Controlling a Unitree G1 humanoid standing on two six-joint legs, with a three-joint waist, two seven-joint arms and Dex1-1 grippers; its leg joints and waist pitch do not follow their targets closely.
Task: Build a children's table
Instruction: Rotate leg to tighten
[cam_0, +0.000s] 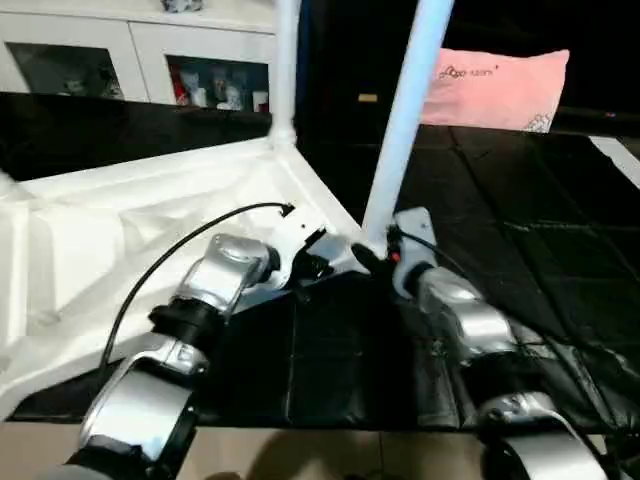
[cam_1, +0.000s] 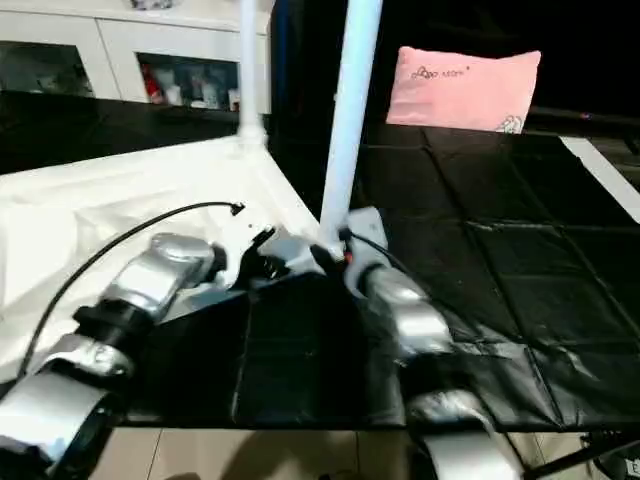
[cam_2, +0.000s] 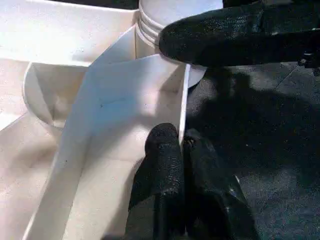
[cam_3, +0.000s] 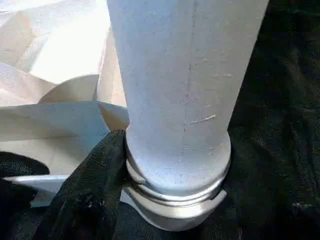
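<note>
Where black mat (cam_0: 520, 260) lies, white cabinet (cam_0: 130, 55), pink pillow (cam_0: 495, 88)

Only writing anywhere is on the pink pillow (cam_0: 497, 88) at the back: a small line of dark print near its top edge, plus a little pale mark down at its lower right corner. Both are too tiny and fuzzy to actually read, so no letters, brand or numbers can be made out
</note>
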